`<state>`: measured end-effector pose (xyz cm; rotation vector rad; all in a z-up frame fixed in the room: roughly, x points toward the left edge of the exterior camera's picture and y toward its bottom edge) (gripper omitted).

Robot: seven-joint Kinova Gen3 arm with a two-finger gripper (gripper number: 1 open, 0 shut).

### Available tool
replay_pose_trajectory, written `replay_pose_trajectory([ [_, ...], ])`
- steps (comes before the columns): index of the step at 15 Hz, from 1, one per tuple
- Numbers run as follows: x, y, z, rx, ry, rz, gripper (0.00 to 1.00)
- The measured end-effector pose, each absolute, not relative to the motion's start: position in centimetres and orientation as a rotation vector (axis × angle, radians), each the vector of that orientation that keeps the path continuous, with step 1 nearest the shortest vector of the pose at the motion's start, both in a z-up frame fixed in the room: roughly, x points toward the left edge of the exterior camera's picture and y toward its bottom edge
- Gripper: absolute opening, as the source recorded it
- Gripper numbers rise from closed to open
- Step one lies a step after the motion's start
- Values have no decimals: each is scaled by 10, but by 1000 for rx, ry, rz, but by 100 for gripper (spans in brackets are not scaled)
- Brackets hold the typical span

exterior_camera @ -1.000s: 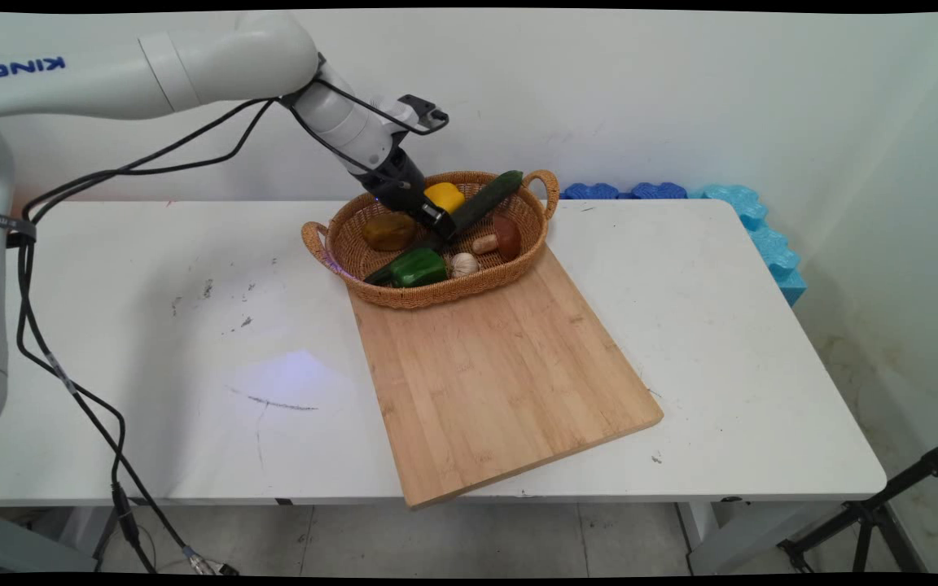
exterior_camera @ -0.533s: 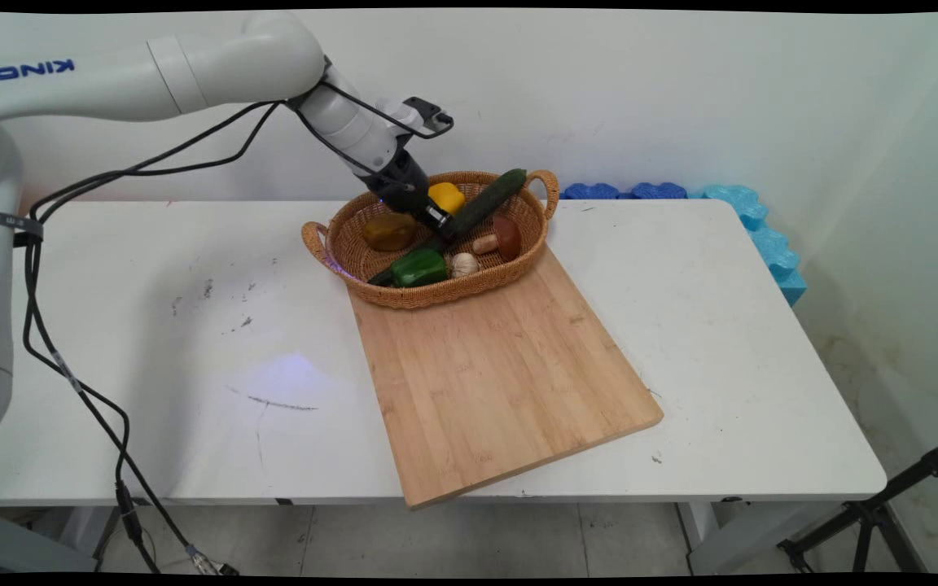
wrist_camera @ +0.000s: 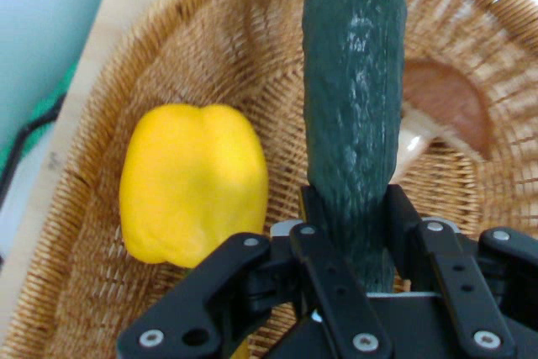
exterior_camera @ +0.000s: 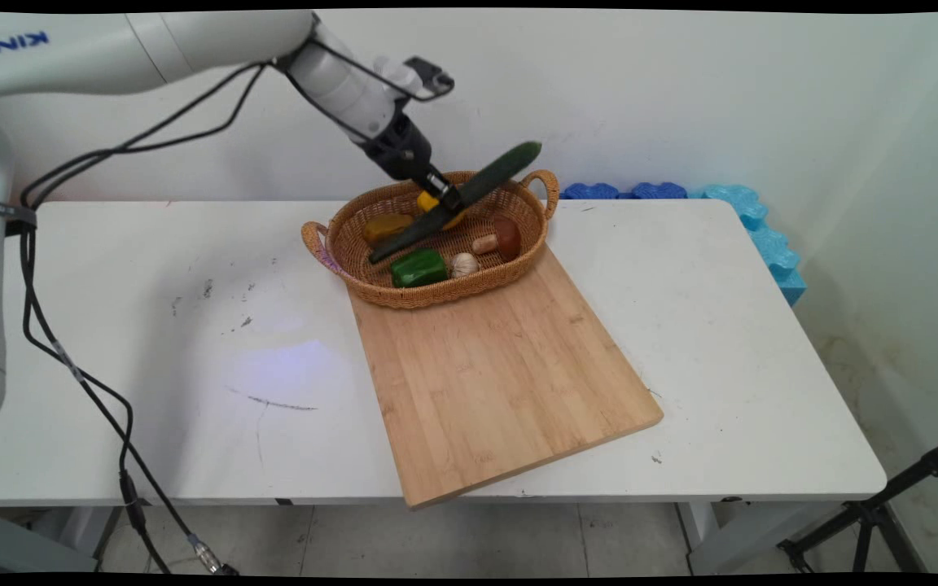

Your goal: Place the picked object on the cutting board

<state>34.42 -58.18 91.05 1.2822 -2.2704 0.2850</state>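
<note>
My gripper (exterior_camera: 446, 198) is shut on a long dark green cucumber (exterior_camera: 495, 172) near its middle and holds it tilted above the wicker basket (exterior_camera: 435, 295), its right end highest. In the hand view the cucumber (wrist_camera: 355, 98) runs straight up from between my fingers (wrist_camera: 315, 224). Below it lie a yellow bell pepper (wrist_camera: 192, 184) and a brown mushroom (wrist_camera: 444, 107) in the basket (wrist_camera: 244, 48). In the main view the basket also holds a green bell pepper (exterior_camera: 418, 267), a garlic bulb (exterior_camera: 463, 264), a brown potato (exterior_camera: 388, 227) and the mushroom (exterior_camera: 505, 237).
A bamboo cutting board (exterior_camera: 493, 374) lies on the white table (exterior_camera: 192, 325), its far end under the basket. Blue foam pieces (exterior_camera: 729, 212) sit along the wall at the back right. Black cables (exterior_camera: 70, 366) hang from the arm at the left.
The gripper has risen with the cucumber in it, lifting it off the basket's contents. The cucumber's lower left end no longer rests by the green pepper.
</note>
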Motion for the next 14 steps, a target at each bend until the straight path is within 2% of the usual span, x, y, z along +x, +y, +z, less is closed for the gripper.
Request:
replay_pose_trajectory([
  [7, 342, -534, 998, 1136, -2292, 263, 0],
  [10, 338, -506, 1015, 1086, -2318, 217, 0],
  [14, 330, -473, 1018, 1032, -2359, 166, 0],
])
